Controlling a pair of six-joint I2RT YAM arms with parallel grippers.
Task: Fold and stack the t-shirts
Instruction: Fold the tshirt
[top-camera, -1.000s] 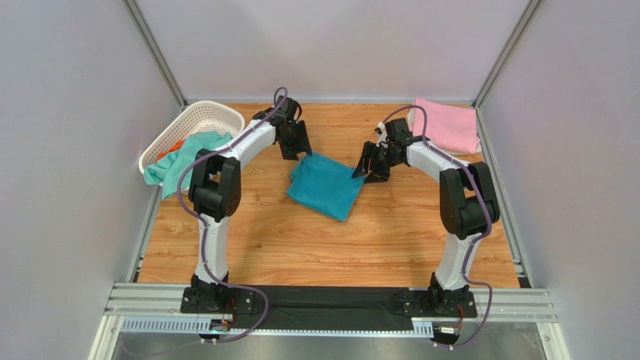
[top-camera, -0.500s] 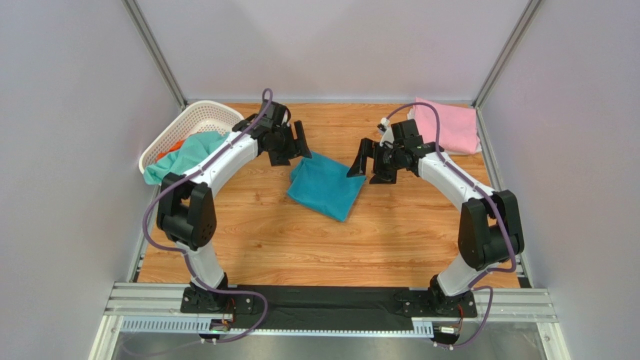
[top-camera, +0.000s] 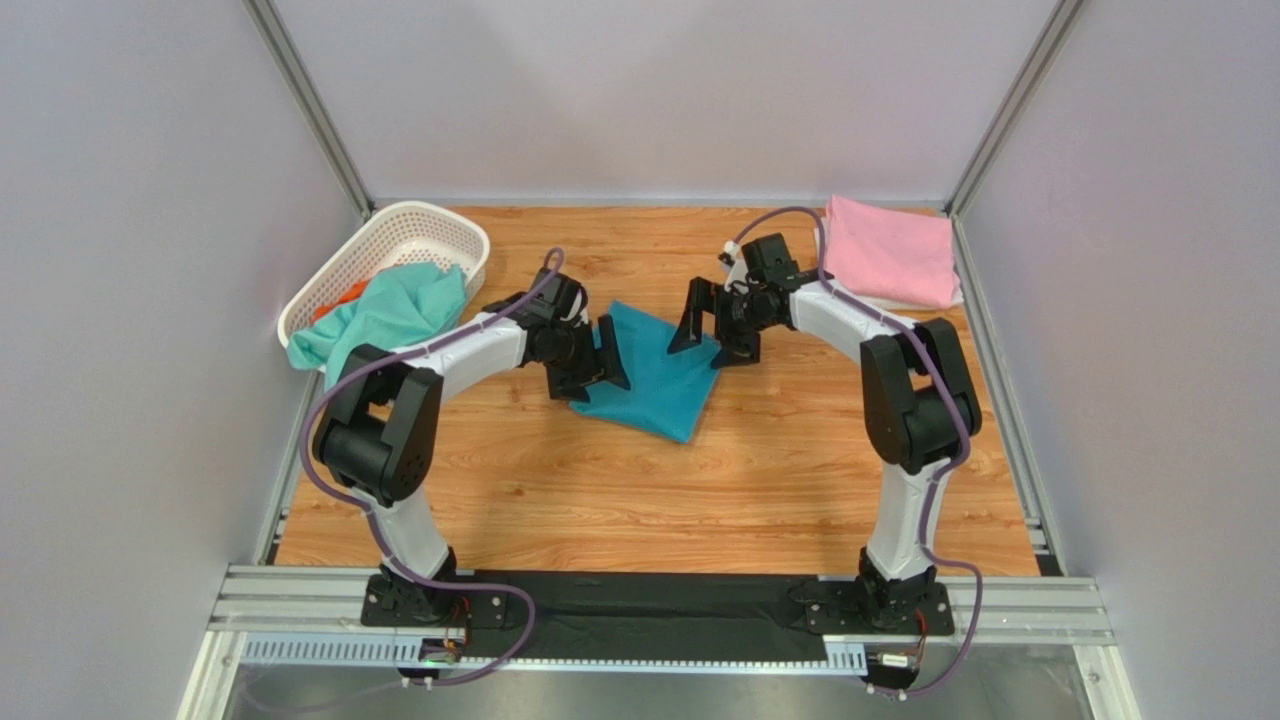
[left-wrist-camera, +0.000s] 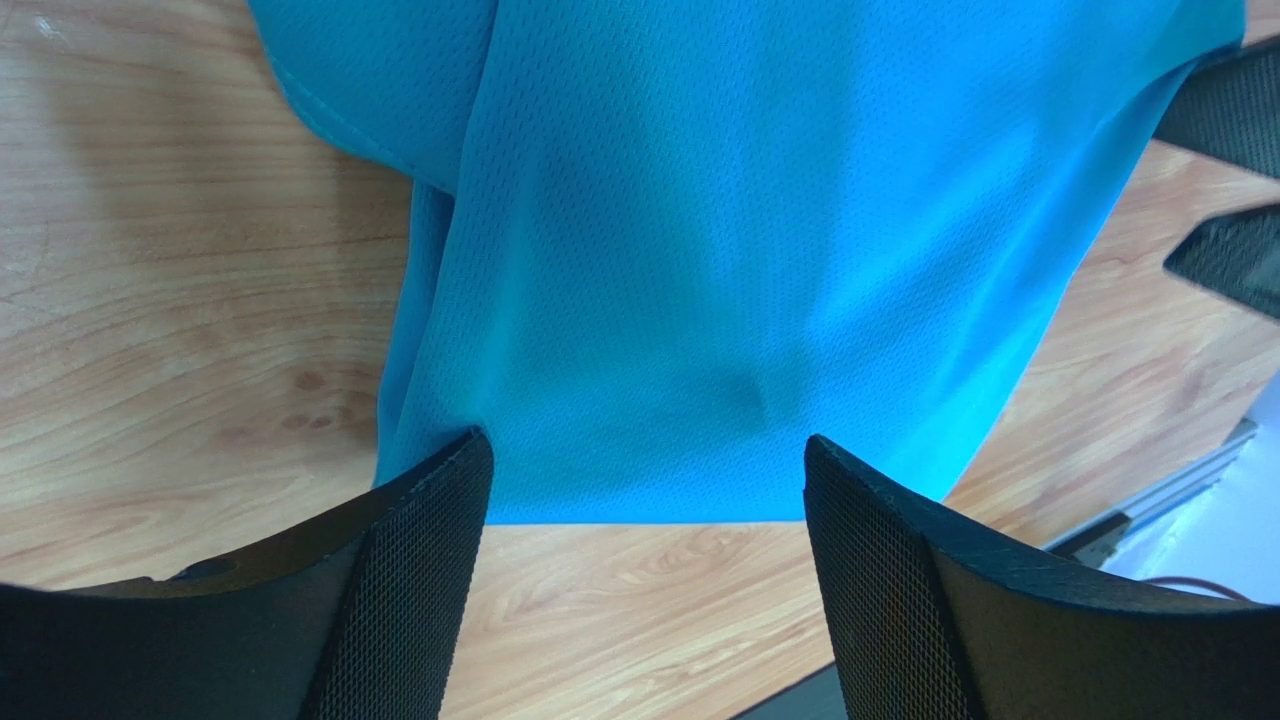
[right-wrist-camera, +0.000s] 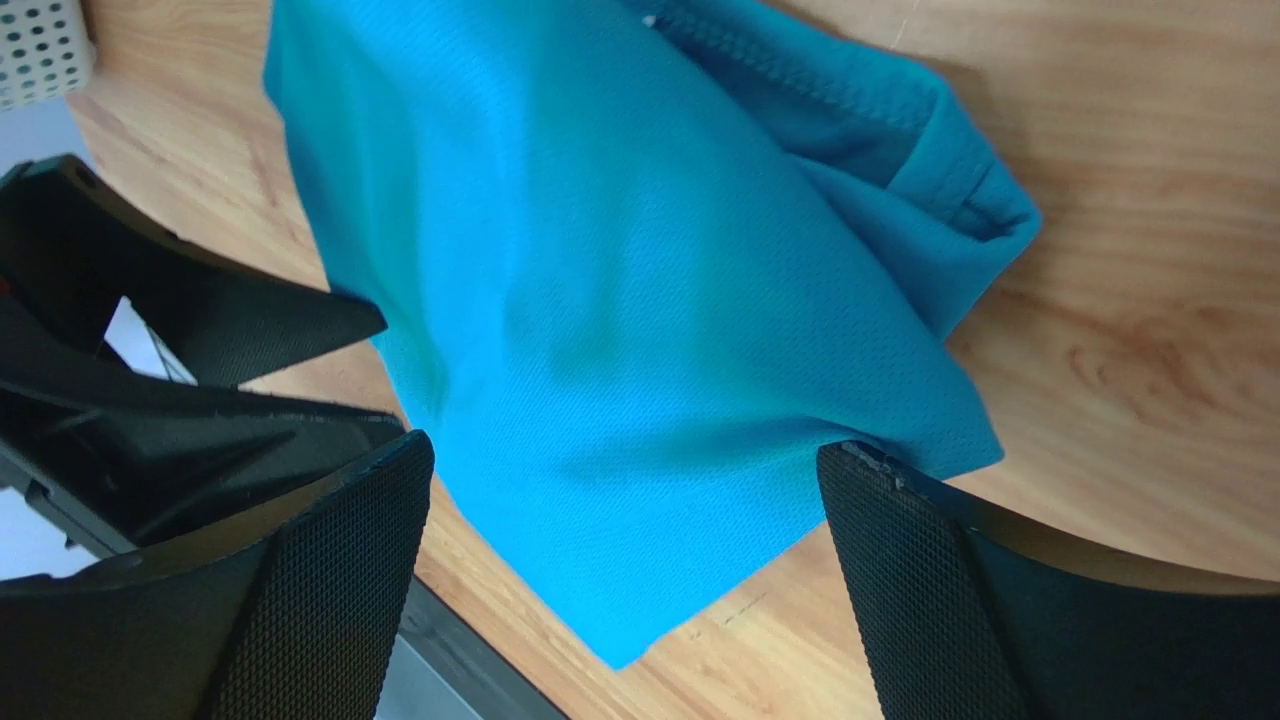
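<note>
At the far left corner of the table, a white lattice basket holds a mint-green t-shirt, which is unfolded and spills over the basket's near rim. A patch of what appears to be an orange t-shirt shows beside it. Neither is folded.

Toward the middle, the left gripper stands at the left edge of the teal-blue t-shirt. Its jaws are apart, and its wrist view shows the two fingers flanking the cloth's edge with nothing clamped. The teal-blue t-shirt lies on the wood as a compact, roughly square fold, with one looser corner where layered hems show. The right gripper sits at the shirt's far right edge, jaws wide apart and holding nothing. Whether either gripper touches the cloth cannot be told.

At the far right corner, a pink t-shirt lies folded flat, well apart from the teal-blue one.

Assessment: the pink shirt is already stacked, but the teal-blue one is not yet stacked. The basket's contents await folding. What appears to be a white shirt is visible beneath the pink one.
</note>
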